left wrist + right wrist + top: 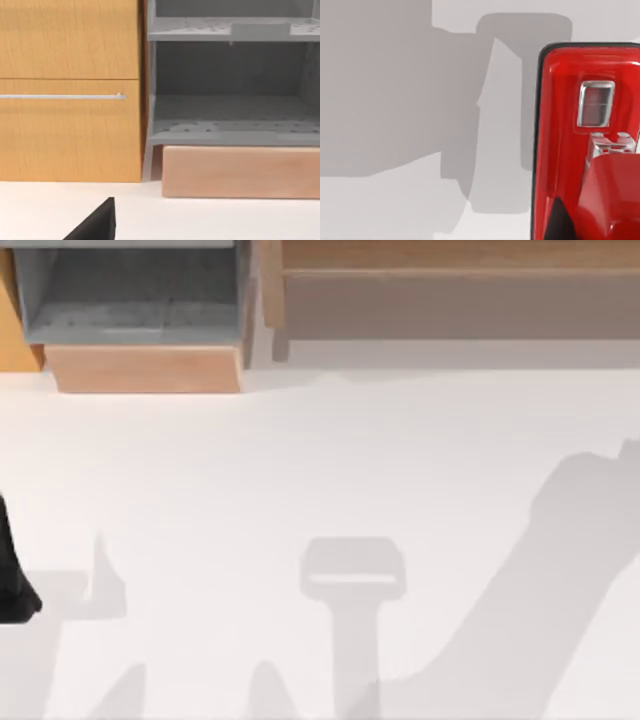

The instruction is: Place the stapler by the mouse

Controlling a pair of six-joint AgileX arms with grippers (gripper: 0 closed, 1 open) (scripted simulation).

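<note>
The right gripper (559,223) shows as a dark wedge hard against the red stapler (561,125), which lies directly under the wrist. The gripper is closed on the stapler. The stapler's shadow (505,115) falls offset beside it on the white bench (395,200), so I judge it is raised off the surface. To do this step well, keep the stapler level and travel slowly. Set it down just beside the mouse without touching it, and release only once the base sits flat. The left arm (14,585) sits parked at the bench's left edge.
</note>
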